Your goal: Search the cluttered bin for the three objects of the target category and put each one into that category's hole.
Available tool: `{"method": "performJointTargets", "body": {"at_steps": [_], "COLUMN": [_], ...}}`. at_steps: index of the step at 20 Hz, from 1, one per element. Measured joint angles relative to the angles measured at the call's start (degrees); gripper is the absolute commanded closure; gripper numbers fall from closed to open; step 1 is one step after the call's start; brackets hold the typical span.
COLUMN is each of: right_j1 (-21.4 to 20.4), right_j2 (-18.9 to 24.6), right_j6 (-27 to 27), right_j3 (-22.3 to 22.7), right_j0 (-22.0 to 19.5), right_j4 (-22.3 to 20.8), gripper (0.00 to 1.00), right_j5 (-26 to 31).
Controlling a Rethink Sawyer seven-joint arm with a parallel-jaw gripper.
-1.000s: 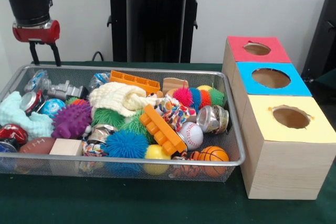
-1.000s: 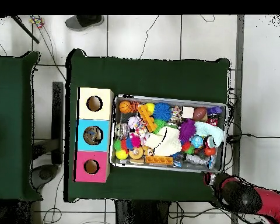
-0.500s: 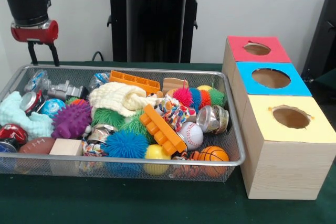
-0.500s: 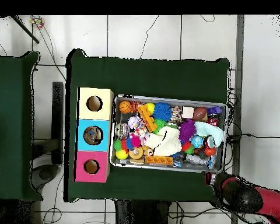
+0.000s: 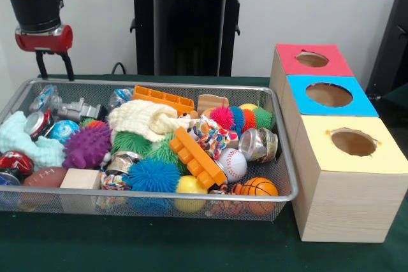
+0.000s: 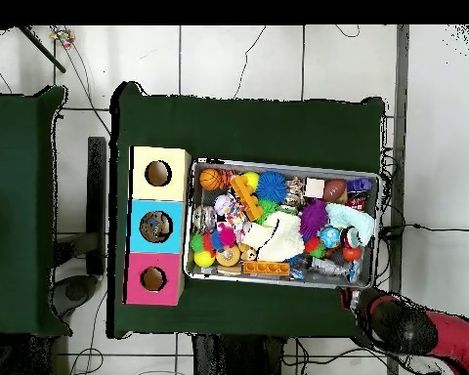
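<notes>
Since a second ago we see almost nothing shifted: the gripper still hangs above the far left corner of the wire-mesh bin, its two thin black fingers spread apart and empty, clear of the toys.

From the front, the bin is packed. A cream knitted cloth drapes over the middle, an orange studded block leans across a stitched baseball, and a spiky blue ball sits near the front wall beside a smooth yellow ball. A knobbly purple ball crowds the left. Right of the bin stand three wooden boxes with round holes, topped red, blue and yellow.

From overhead, we find the bin lying on the green table, the boxes touching its end.
</notes>
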Motion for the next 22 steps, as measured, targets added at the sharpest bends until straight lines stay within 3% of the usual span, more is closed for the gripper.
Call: {"method": "performJointTargets", "body": {"at_steps": [22], "right_j1": [0.5], "right_j2": [0.1], "right_j6": [0.0], "right_j3": [-0.7], "right_j0": [2.2], "right_j4": [0.7], "gripper": [0.00], "right_j5": [3.7]}}
